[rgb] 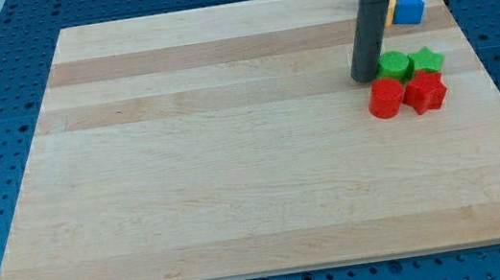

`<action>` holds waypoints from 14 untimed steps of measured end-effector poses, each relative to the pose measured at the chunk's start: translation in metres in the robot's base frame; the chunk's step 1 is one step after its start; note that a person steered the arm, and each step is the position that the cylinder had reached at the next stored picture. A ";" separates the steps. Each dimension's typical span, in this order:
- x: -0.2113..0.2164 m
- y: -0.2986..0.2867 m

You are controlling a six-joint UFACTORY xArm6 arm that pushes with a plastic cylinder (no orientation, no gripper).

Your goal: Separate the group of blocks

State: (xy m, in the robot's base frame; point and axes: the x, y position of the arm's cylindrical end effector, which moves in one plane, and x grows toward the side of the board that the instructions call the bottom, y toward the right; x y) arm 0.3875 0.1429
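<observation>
Just to the view's right of my tip point(364, 79), touching or nearly so, sits the green round block point(395, 66), with the green star block point(427, 60) beyond it and the red round block point(385, 99) and red star block point(425, 92) packed just below them toward the view's bottom. A blue block point(409, 8) and an orange block point(391, 7) lie apart, behind the rod toward the view's top. My arm ends in a plain rod, nothing to open or close, so I judge a push rightward would drive into the cluster's long axis.
</observation>
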 end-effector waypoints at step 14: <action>0.026 0.015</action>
State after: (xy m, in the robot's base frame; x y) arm 0.4132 0.1578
